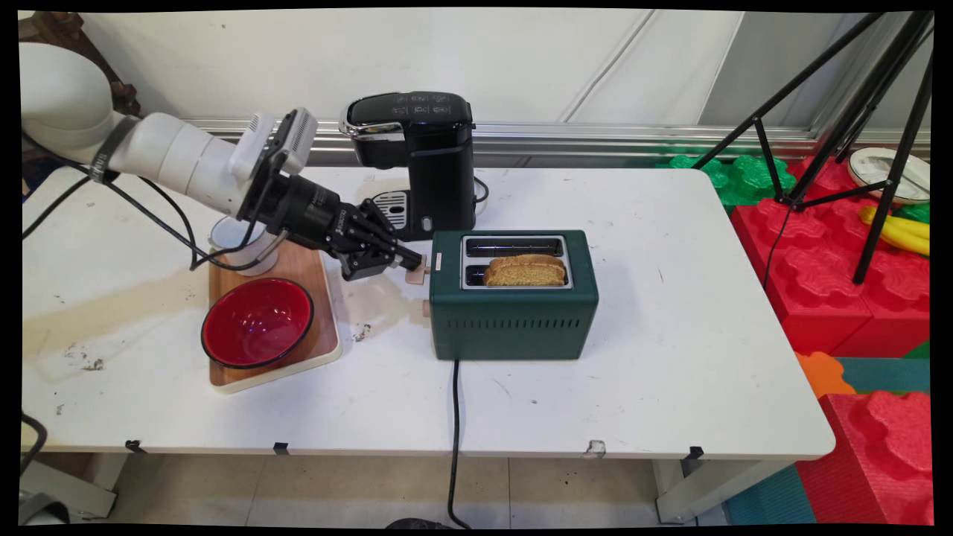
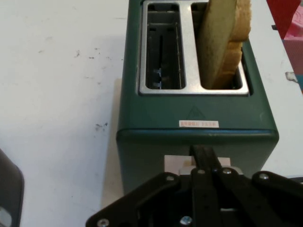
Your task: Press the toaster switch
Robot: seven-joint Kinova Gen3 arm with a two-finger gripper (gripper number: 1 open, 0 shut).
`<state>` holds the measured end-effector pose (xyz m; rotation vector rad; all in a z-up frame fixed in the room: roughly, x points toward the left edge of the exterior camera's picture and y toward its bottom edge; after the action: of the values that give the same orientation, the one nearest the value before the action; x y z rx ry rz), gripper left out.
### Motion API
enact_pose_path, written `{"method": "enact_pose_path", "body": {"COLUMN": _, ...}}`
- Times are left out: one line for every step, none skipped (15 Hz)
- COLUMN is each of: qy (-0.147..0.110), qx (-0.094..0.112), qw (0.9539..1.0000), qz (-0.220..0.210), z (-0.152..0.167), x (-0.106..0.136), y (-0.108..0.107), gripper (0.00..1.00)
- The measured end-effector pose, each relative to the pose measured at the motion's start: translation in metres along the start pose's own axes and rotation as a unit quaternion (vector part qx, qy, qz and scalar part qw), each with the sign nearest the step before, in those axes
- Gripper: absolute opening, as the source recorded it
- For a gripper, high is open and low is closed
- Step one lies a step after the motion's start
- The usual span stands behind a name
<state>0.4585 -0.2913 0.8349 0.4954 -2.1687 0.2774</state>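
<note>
Your hand (image 1: 412, 262) sits low over the worktop (image 1: 670, 313), reaching in from the left at the left end of the green toaster (image 1: 514, 294). Its fingers are pressed together, tips on the pale lever (image 1: 415, 274) that sticks out of that end face. In the hand view the fingers (image 2: 204, 161) run as one closed black bar up to the lever (image 2: 176, 163), which shows as a light block just under the toaster's (image 2: 196, 109) top edge. Whether they pinch the lever or only rest on it, you cannot tell.

One slice of toast (image 1: 526, 271) stands in the toaster's near slot, its upper part well above the rim. The far slot (image 1: 514, 246) holds nothing. In the hand view the toast (image 2: 222, 42) is in the right-hand slot, leaning a little.

Behind the hand, a black coffee machine (image 1: 417, 160) stands by the wall, close to the toaster's back left corner. Left of the hand lies a wooden board (image 1: 316, 350) with a red bowl (image 1: 257, 322) on its near part and a white cup (image 1: 242, 242) on its far part, partly hidden by the arm and its cables.

The toaster's black cord (image 1: 454, 432) drops off the worktop's near edge. Dark crumbs and smudges mark the worktop at far left. A black tripod (image 1: 841, 112) and red and green foam blocks (image 1: 841, 298) are on the floor to the right.
</note>
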Motion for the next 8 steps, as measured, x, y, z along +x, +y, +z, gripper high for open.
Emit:
{"method": "enact_pose_path", "body": {"qy": -0.001, "qx": -0.002, "qw": 1.0, "qz": -0.002, "z": 0.003, "x": -0.002, "y": 0.0, "gripper": 0.0}}
{"method": "enact_pose_path", "body": {"qy": -0.001, "qx": -0.004, "qw": 1.0, "qz": -0.004, "z": 0.005, "x": -0.003, "y": 0.0, "gripper": 0.0}}
{"method": "enact_pose_path", "body": {"qy": -0.002, "qx": -0.005, "qw": 1.0, "qz": -0.005, "z": 0.007, "x": -0.004, "y": 0.0, "gripper": 0.0}}
{"method": "enact_pose_path", "body": {"qy": -0.003, "qx": -0.007, "qw": 1.0, "qz": -0.007, "z": 0.01, "x": -0.006, "y": 0.0, "gripper": 0.0}}
{"method": "enact_pose_path", "body": {"qy": -0.004, "qx": -0.008, "qw": 0.9999, "qz": -0.008, "z": 0.012, "x": -0.008, "y": 0.0, "gripper": 0.0}}
{"method": "enact_pose_path", "body": {"qy": -0.005, "qx": -0.009, "qw": 0.9999, "qz": -0.009, "z": 0.014, "x": -0.01, "y": 0.0, "gripper": 0.0}}
{"method": "enact_pose_path", "body": {"qy": -0.007, "qx": -0.01, "qw": 0.9999, "qz": -0.01, "z": 0.016, "x": -0.012, "y": -0.001, "gripper": 0.0}}
{"method": "enact_pose_path", "body": {"qy": -0.011, "qx": -0.012, "qw": 0.9998, "qz": -0.011, "z": 0.018, "x": -0.016, "y": -0.001, "gripper": 0.0}}
